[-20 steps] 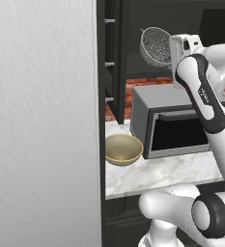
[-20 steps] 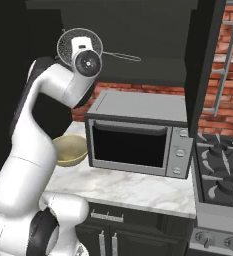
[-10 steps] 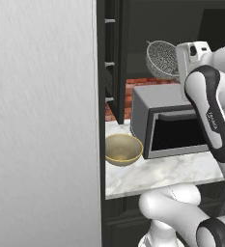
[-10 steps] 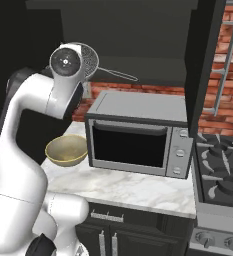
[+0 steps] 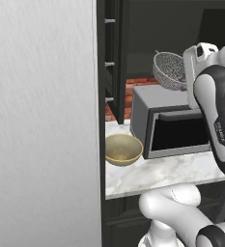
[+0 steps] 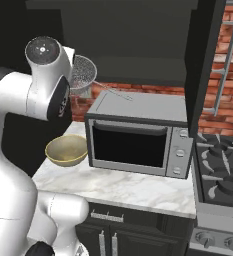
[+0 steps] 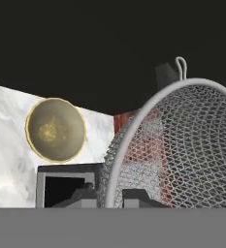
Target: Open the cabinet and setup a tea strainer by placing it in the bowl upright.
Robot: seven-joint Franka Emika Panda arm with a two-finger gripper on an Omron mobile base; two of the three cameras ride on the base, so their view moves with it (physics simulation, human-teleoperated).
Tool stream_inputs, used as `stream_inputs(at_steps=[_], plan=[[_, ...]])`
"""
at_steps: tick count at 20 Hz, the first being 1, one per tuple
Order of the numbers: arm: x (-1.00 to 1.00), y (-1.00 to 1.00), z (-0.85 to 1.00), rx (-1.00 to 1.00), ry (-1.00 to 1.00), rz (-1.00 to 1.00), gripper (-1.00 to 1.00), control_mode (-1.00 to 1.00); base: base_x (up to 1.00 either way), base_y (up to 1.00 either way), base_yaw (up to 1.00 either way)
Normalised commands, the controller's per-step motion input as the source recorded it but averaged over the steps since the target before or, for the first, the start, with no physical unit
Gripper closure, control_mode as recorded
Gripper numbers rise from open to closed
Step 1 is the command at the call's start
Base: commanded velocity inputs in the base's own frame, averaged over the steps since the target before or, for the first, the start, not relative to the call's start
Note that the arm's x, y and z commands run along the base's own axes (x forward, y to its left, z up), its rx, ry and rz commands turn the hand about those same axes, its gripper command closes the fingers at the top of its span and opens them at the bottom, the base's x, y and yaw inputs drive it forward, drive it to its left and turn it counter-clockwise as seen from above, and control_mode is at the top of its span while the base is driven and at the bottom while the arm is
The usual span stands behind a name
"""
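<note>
My arm is rising from the base at the bottom of both base views, with the lower link sweeping upward and the upper link bending over at a dark elbow joint. My wrist is sitting high, at upper-cabinet level, with the hand turned sideways. My gripper [image 7: 109,196] is pointing roughly level and slightly downward. Its two dark fingertips [image 7: 136,197] are standing close together, clamping the rim of the tea strainer [image 7: 182,145], which I am holding in the air clear of the tabletop. In the left base view the white hand housing is partly covering the tea strainer.
</note>
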Motion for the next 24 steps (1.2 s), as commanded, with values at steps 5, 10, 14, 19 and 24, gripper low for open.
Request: stream_inputs(at_steps=[5,10,14,19,24], plan=[[-0.42,0.21,-0.32,0.00,0.09,-0.23,1.00,-1.00,0.00,0.00,0.00],[-0.23,0.19,-0.49,0.01,0.11,-0.24,1.00,-1.00,0.00,0.00,0.00],[-0.17,0.19,-0.49,0.06,0.07,-0.17,1.00,-1.00,0.00,0.00,0.00],[-0.13,0.27,-0.52,0.05,0.06,-0.06,1.00,-1.00,0.00,0.00,0.00],[-0.15,0.12,-0.62,0.08,0.04,0.00,1.00,-1.00,0.00,0.00,0.00]])
